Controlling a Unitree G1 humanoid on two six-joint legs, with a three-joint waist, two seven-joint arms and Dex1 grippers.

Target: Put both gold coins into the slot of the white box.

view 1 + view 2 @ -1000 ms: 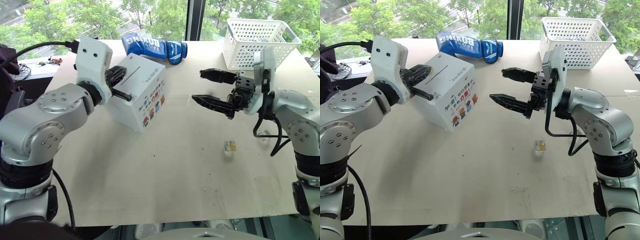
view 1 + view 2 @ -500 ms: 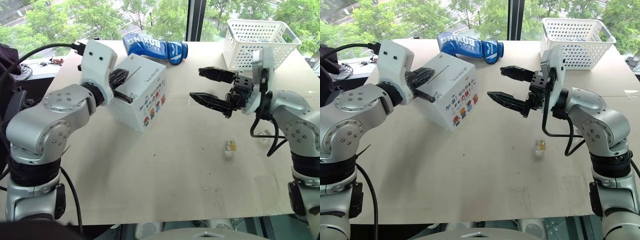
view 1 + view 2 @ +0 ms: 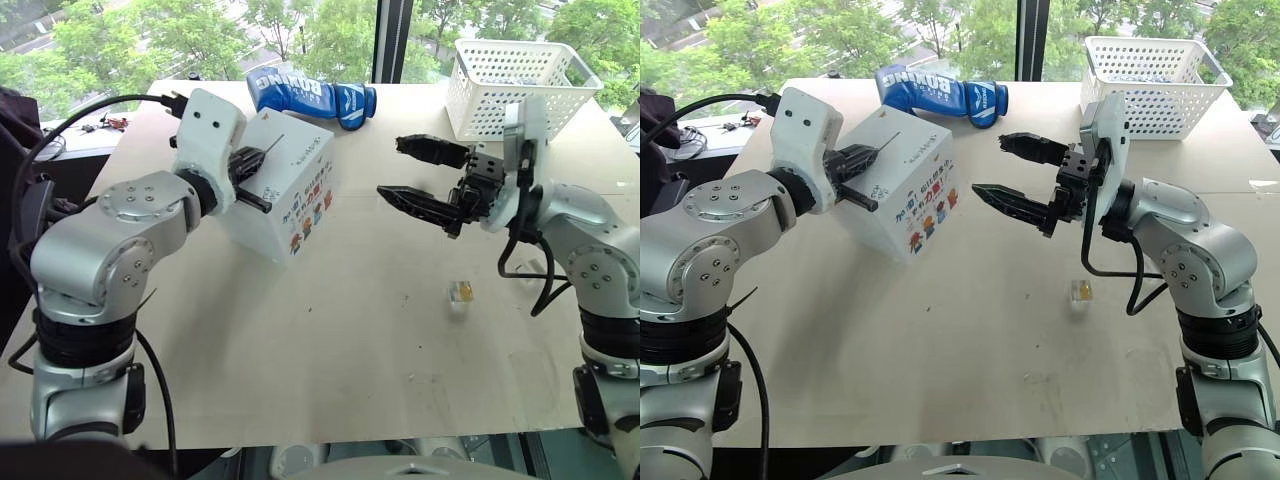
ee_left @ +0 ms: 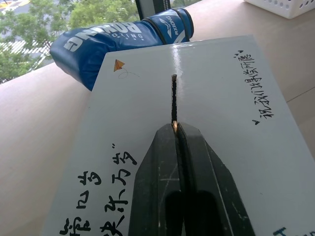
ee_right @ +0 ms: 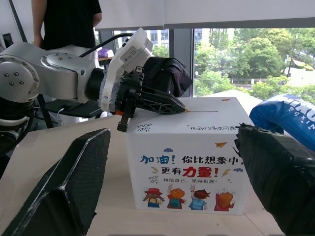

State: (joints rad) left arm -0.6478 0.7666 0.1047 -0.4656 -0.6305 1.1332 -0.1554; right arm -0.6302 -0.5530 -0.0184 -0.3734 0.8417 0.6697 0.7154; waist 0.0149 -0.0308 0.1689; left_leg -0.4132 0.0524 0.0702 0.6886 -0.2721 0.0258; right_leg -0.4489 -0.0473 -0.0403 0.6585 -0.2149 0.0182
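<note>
The white box point(image 3: 290, 190) stands tilted at the table's back left, its plain face with the slot point(image 4: 173, 98) turned up. My left gripper point(image 4: 174, 127) is shut on a gold coin point(image 4: 174, 126), of which a thin edge shows between the tips. The tips rest at the near end of the slot. The other gold coin point(image 3: 461, 291) lies on the table to the right. My right gripper point(image 3: 390, 167) hovers open and empty above the table, right of the box, pointing at its cartoon side point(image 5: 187, 191).
A blue boxing glove point(image 3: 310, 95) lies behind the box. A white perforated basket point(image 3: 520, 85) stands at the back right. A person point(image 5: 66, 19) stands beyond the table's left side. The table point(image 3: 330, 360) reaches the window at the back.
My left arm has swung in toward the box, with the fingertips staying over the slot. The right gripper has kept still and open.
</note>
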